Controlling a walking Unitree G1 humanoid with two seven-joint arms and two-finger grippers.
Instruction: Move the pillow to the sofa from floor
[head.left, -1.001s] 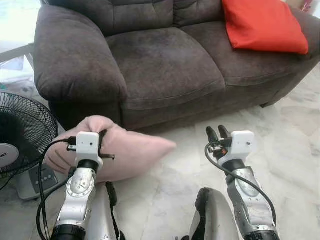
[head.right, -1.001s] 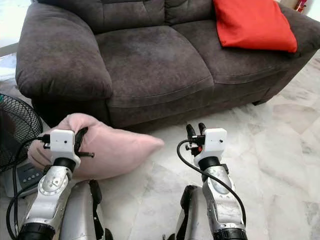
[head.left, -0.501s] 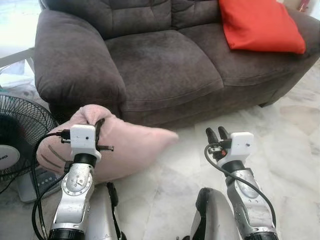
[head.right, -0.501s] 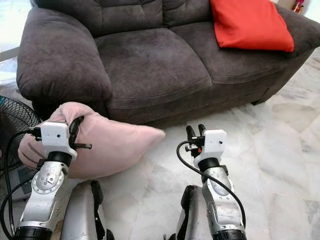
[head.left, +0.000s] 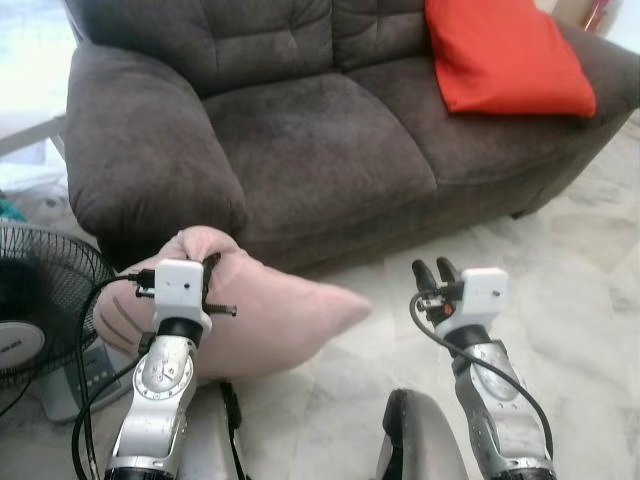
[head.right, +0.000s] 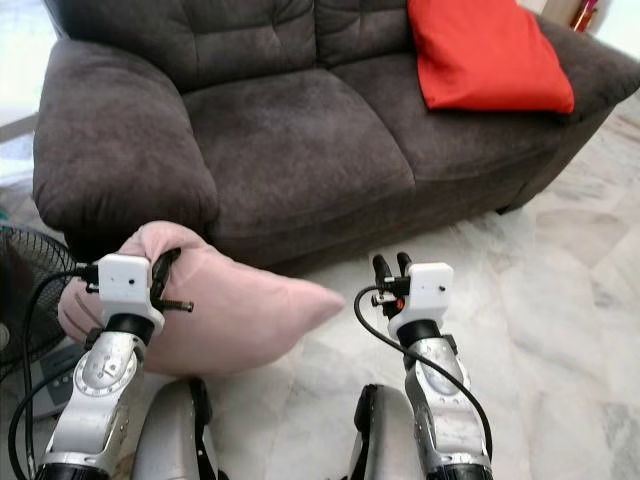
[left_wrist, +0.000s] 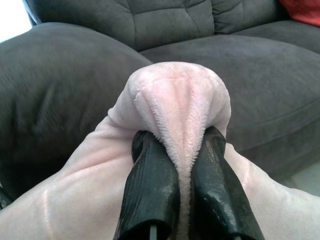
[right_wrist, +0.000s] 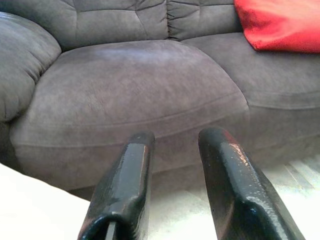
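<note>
**Pink pillow pinched in the left gripper before the sofa**

Before the dark grey sofa (head.left: 320, 130), the pink pillow (head.left: 270, 320) is held up in front of the left armrest, its far corner pointing toward the robot's right. The left gripper (left_wrist: 186, 165) is closed tight on a bunched fold at the pillow's upper edge; in the left wrist view the plush fabric is seen squeezed between the two black fingers (left_wrist: 150, 185) and bulging out above them. Whether the pillow's underside touches the marble floor (head.left: 580, 290) cannot be told for certain, as it is hidden behind the left arm.

The right gripper (head.right: 391, 265) is held out above the floor near the sofa's front, well apart from the pillow. Its fingers (right_wrist: 125, 185) are parted a little, and nothing is held between them.

A red cushion (head.left: 505, 60) is seen lying on the sofa's right-hand seat. A standing fan (head.left: 40, 310) is placed at the robot's left, just beside the pillow.
</note>
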